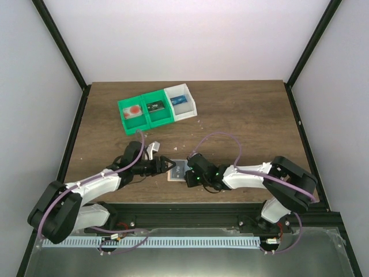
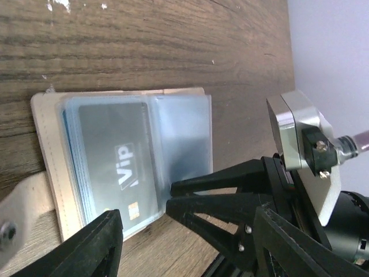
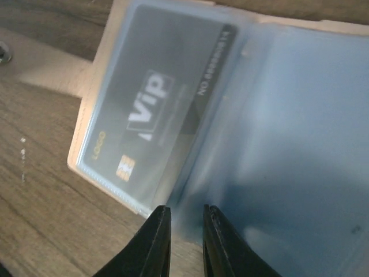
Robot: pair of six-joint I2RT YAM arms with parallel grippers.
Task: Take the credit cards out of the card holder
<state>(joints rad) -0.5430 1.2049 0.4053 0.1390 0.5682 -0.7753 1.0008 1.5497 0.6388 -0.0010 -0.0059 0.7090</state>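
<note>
the wooden tabletop (image 1: pixel 248 115) carries everything. a row of three bins, two green bins (image 1: pixel 143 113) and a white bin (image 1: pixel 180 102), sits well beyond both sets of fingers, each with a small item inside.

the left fingers (image 1: pixel 164 163) and right fingers (image 1: pixel 188 173) meet over one spot, with the card holder (image 1: pixel 175 173) lying between them, just beside both.

the left fingers stand wide open with nothing between them. in the left wrist view the holder lies just ahead of them and toward their left prong. the right fingers are drawn close together with only a narrow slit left, their tips at the near edge of the holder's clear sleeve, where the two pages fold. whether they actually pinch the plastic i cannot tell.

the holder lies flat and opened out, tan cover down and bluish transparent sleeves up. its strap tab (image 2: pixel 23 209) sticks out to the left of the left fingers.

one dark grey credit card (image 3: pixel 151 109) shows inside the left-hand sleeve, marked "vip". in both wrist views its long axis runs away from the fingertips, lettering along that axis and the gold chip end nearest them. the right-hand sleeve page (image 2: pixel 183 138) looks see-through – no card can be made out in it.
</note>
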